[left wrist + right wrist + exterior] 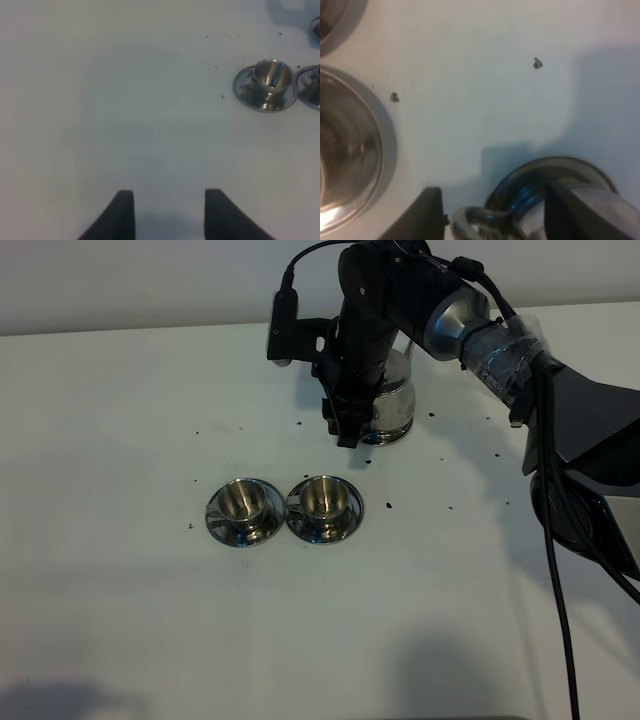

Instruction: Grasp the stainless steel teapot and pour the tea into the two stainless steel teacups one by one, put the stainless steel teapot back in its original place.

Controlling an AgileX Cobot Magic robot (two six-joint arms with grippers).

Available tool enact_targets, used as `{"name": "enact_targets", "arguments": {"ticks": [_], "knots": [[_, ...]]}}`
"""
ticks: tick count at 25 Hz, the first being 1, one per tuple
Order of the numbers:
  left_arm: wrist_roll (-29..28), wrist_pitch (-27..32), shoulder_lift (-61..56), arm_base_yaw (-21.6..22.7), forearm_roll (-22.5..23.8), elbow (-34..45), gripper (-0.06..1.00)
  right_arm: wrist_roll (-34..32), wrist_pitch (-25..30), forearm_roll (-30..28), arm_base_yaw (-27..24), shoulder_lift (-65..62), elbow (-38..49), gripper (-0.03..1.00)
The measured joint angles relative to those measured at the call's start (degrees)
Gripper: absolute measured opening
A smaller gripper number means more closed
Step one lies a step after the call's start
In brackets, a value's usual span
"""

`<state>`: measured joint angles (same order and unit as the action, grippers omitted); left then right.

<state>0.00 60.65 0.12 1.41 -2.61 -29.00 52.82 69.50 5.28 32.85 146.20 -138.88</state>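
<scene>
My left jaws (169, 194) hang over the white counter (100, 100), off to the left of the cups. They are partly open and hold nothing.

The 2 small shiny cups sit side by side near the middle of the counter. The left teacup (243, 502) and the right teacup (325, 500) each stand upright on a round saucer (215, 520). The 2 saucers are just about touching. Both cups look silver inside.

Little dark crumbs (388, 505) lie here and there around them.

The teapot (392, 405) stands farther back and a bit to the right of the cups, on the counter. My black right arm (380, 300) hides most of it.

My right jaws (347, 435) are down at the near left side of the pot. In the right wrist view they are partly open, and the pot's loop handle (472, 220) sits between the 2 fingers (427, 215). I see a small gap beside the handle, so they are not gripping it.
</scene>
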Motion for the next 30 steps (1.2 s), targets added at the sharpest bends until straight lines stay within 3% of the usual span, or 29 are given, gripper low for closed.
{"name": "enact_targets", "arguments": {"ticks": [8,19,30], "knots": [[0.0,0.0,0.0,0.0,0.0,0.0,0.37,-4.1,0.1,-0.6,0.5,-0.1,0.4,0.44],[0.0,0.0,0.0,0.0,0.0,0.0,0.37,-5.6,0.2,-2.5,0.5,-6.5,12.4,0.44],[0.0,0.0,0.0,0.0,0.0,0.0,0.37,-10.0,0.2,-1.7,1.1,-9.6,16.7,0.44]]}}
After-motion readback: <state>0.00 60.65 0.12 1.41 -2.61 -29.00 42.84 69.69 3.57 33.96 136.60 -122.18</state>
